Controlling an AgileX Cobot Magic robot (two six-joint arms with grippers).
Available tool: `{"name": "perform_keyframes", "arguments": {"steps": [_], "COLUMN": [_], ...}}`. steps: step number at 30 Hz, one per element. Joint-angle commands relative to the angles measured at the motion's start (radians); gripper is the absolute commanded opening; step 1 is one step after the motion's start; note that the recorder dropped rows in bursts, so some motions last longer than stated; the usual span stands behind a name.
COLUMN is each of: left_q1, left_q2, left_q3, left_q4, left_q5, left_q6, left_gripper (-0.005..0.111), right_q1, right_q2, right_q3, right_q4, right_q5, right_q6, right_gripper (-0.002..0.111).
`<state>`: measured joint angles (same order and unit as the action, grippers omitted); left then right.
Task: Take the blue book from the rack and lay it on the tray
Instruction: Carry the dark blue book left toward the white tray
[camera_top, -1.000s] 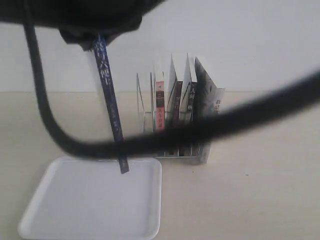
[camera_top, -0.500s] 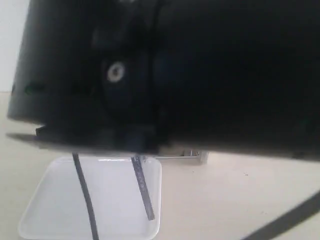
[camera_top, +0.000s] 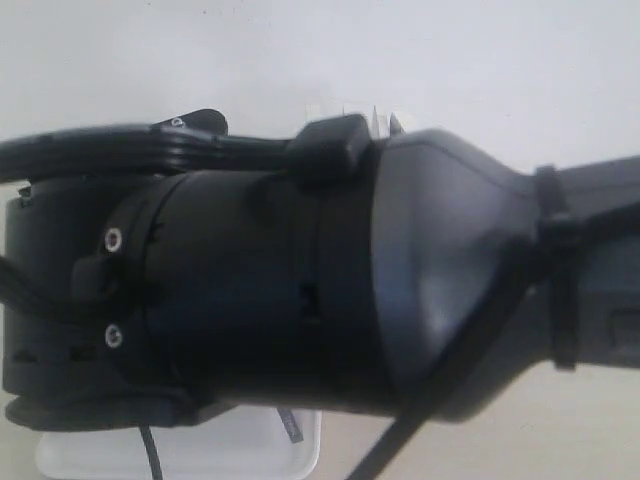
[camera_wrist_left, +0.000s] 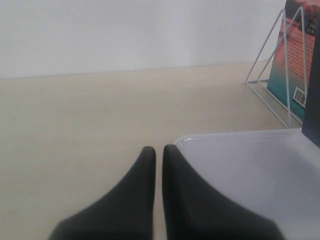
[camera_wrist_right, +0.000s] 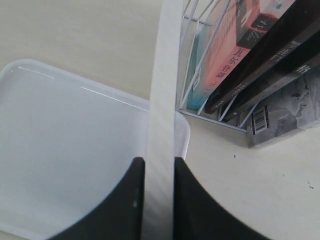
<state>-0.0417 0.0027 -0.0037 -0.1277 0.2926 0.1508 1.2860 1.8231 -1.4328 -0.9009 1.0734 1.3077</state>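
My right gripper (camera_wrist_right: 159, 161) is shut on the blue book (camera_wrist_right: 165, 75), seen edge-on as a pale strip of pages running over the white tray's (camera_wrist_right: 115, 97) corner towards the white wire rack (camera_wrist_right: 197, 65). In the exterior view the right arm fills most of the picture. Only the book's dark lower end (camera_top: 290, 425) shows beneath it, above the tray (camera_top: 180, 460). My left gripper (camera_wrist_left: 159, 150) is shut on nothing, low beside the tray's (camera_wrist_left: 225, 136) corner. The blue book's dark edge (camera_wrist_left: 314, 100) shows over the tray, near the rack (camera_wrist_left: 280, 60).
Several other books stand in the rack: one with a pink-and-teal spine (camera_wrist_right: 220, 55), dark ones (camera_wrist_right: 265, 55) and a grey marbled one (camera_wrist_right: 290, 110). Their tops (camera_top: 375, 118) just show above the arm. Light wooden tabletop (camera_wrist_left: 90, 115) lies around the tray.
The right arm has swung close across the exterior camera, hiding the rack and most of the tray. The blue book has come lower, out over the tray.
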Motion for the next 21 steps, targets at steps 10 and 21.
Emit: {"name": "perform_keyframes", "arguments": {"steps": [10,21], "left_q1": [0.002,0.002], "left_q2": [-0.003,-0.003], "left_q3": [0.004,0.004], "left_q4": [0.005,0.005], "left_q5": [-0.001,-0.001], "left_q6": [0.001,0.001], "left_gripper": [0.004,0.004], "right_q1": [0.004,0.002], "right_q2": [0.035,0.053], "right_q3": [-0.004,-0.004], "right_q4": [-0.034,-0.031], "right_q5": [0.029,-0.127], "right_q6": [-0.006,0.074], "right_gripper": [0.000,0.000]}}
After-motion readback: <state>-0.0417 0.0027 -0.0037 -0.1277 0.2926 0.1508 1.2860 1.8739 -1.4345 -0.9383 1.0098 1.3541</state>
